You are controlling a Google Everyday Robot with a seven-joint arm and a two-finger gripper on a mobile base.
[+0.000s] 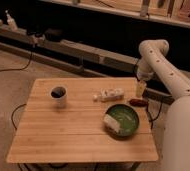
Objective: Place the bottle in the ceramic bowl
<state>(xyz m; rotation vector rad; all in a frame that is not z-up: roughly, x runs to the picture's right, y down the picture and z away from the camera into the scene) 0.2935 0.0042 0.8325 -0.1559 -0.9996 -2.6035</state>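
Note:
The bottle (109, 94) lies on its side near the middle of the wooden table (63, 135), its white cap pointing left. Just in front of it, to the right, sits the ceramic bowl (124, 119), green inside, with a pale cream block (111, 124) resting against its left rim. My gripper (140, 89) hangs from the white arm (160, 65) over the table's right edge. It is to the right of the bottle and behind the bowl, open and holding nothing.
A white mug (59, 96) with a dark inside stands on the left half of the table. A small reddish-brown object (137, 102) lies just below the gripper. Behind the table run a low ledge and cables (18, 67).

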